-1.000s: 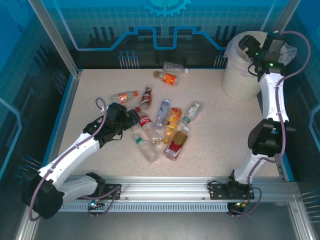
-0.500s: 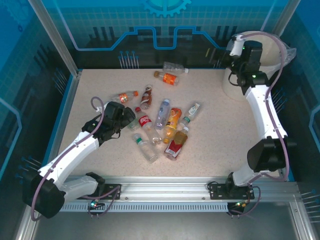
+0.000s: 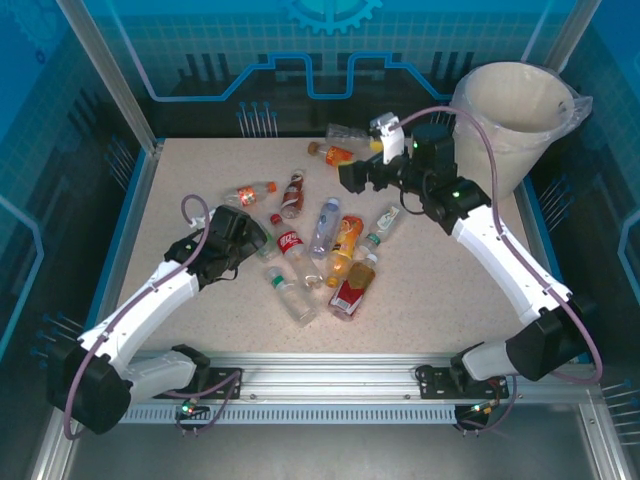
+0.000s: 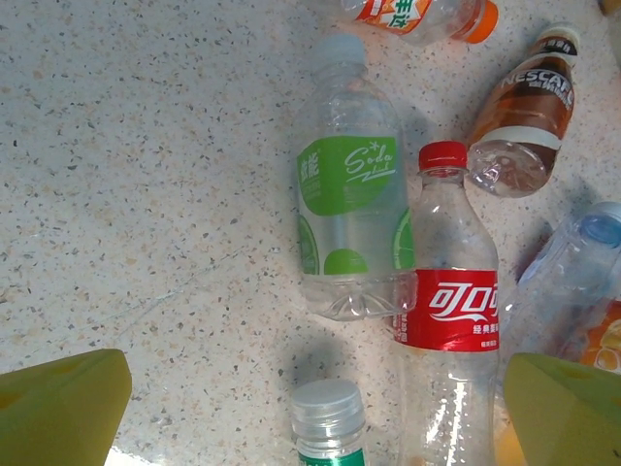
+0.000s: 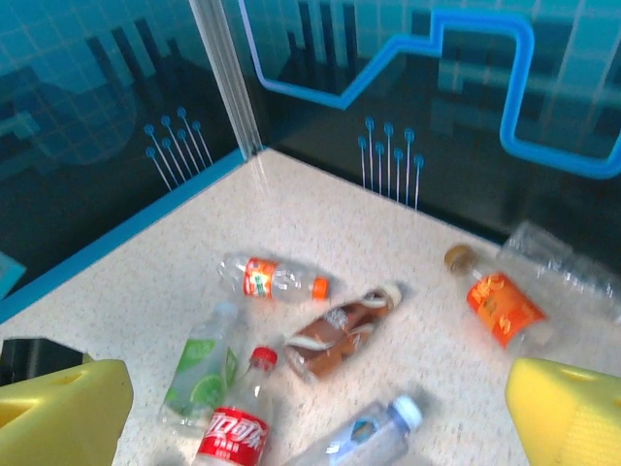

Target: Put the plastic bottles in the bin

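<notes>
The bottles (image 3: 345,240) lie in a heap in the middle of the table (image 3: 450,280), and two more lie near the back edge. The bin (image 3: 505,140) stands in the far right corner, well apart from the heap. The left gripper (image 3: 262,238) is low at the left side of the heap. Its yellow fingers (image 4: 58,413) are spread wide and hold nothing. Between them, in the left wrist view, lies a green-label bottle (image 4: 349,214). A red-label bottle (image 4: 448,311) with a red cap lies right beside it, touching it. A white-cap bottle (image 4: 328,413) pokes in from the bottom edge. The right gripper (image 3: 350,178) is up in the air over the back of the heap, near an orange-label bottle (image 3: 340,156). Its own yellow fingers (image 5: 63,413) are spread wide too, with nothing in them. Down below it a brown bottle (image 5: 340,330) lies on its side.
</notes>
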Available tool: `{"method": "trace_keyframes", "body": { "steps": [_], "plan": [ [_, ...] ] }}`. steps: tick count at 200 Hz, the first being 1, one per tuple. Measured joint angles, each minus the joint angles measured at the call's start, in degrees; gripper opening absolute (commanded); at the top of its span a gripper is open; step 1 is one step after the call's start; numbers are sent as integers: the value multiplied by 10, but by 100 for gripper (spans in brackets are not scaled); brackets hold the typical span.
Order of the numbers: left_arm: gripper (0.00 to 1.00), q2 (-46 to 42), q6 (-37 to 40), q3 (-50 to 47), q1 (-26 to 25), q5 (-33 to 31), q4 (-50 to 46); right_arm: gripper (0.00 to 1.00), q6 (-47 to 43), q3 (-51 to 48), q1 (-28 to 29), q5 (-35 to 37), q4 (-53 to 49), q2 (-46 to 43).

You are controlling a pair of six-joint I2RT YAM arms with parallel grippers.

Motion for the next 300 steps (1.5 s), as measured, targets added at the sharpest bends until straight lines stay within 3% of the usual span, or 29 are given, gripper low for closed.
{"method": "trace_keyframes", "body": {
  "steps": [73,136,181,240,300],
  "plan": [
    [99,64,50,23,1,31,-12,100,59,-220,0,32,15,-69],
    [99,193,102,115,3,37,-10,100,90,-303,0,44,5,-205],
    [98,265,100,138,50,32,14,100,107,-334,0,45,2,-265],
    [86,374,101,200,107,63,50,100,109,-378,0,42,4,-300],
    [71,395,106,202,120,100,84,100,110,-389,0,42,7,-299]
  ]
}}
